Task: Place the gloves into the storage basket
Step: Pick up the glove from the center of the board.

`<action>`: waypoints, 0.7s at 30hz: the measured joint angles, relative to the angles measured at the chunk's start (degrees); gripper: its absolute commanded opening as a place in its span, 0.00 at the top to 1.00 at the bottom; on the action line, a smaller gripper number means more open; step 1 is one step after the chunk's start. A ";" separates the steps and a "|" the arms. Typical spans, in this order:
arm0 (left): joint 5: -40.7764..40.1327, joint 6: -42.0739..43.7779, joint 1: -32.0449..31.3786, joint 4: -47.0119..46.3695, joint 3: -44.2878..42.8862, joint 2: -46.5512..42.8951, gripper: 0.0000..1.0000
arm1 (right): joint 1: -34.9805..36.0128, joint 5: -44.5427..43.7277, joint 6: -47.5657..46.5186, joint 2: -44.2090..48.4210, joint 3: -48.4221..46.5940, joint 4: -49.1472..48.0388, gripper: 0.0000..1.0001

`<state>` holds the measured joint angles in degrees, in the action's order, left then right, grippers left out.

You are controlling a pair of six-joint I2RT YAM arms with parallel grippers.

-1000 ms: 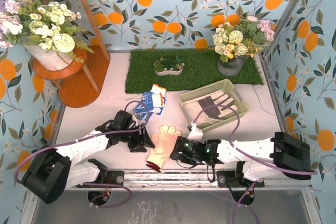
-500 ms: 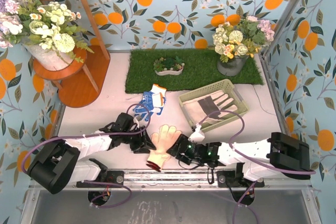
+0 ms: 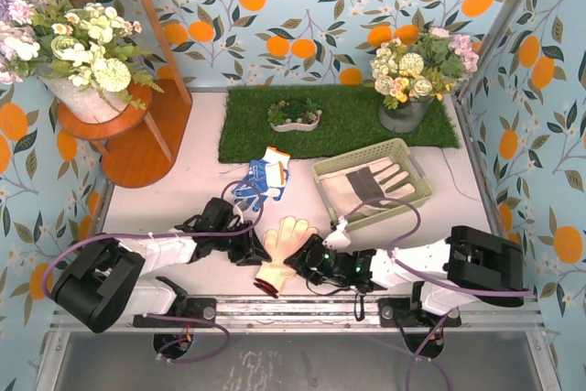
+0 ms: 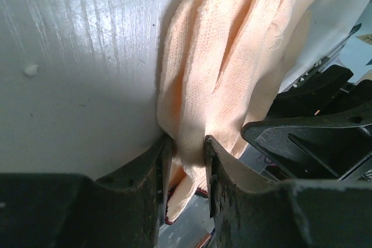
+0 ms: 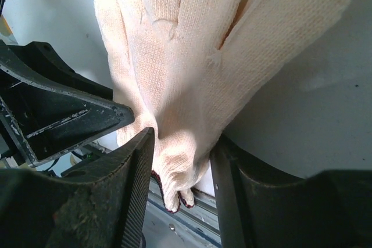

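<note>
White bench (image 3: 174,194), your stock: one peach glove (image 3: 282,249), near edge.
Your left fingers (image 4: 142,181) and right fingers (image 5: 119,184) both pinch it; storage basket (image 3: 366,151) sits farther back, gloves (image 3: 366,185) inside.

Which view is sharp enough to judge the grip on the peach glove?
Top external: even light, sharp, peach glove small. Left wrist: knit crisp, left hand dark and soft, sheen on table. Right wrist: knit crisp, right hand soft.

Left arm (image 3: 151,252) & right arm (image 3: 412,267): white links, blk joints, blk jaws, purple cables (image 3: 417,223)
</note>
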<state>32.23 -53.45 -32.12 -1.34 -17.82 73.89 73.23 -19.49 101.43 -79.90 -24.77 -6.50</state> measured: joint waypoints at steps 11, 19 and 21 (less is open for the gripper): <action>-2.45 0.20 -0.07 -2.91 1.46 -0.42 0.97 | 0.00 -0.07 -0.22 -1.11 0.81 -0.90 0.92; -4.46 2.49 -0.11 -3.02 2.14 -3.67 1.00 | 0.00 -1.01 -1.90 -0.15 0.79 1.36 1.00; -4.66 2.99 -0.11 -2.99 2.16 -4.81 1.00 | 0.00 -1.38 -2.73 0.33 0.74 2.29 1.00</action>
<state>27.57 -50.46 -32.23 -4.34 -15.66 69.08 73.23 -20.86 98.70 -79.57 -24.03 -4.21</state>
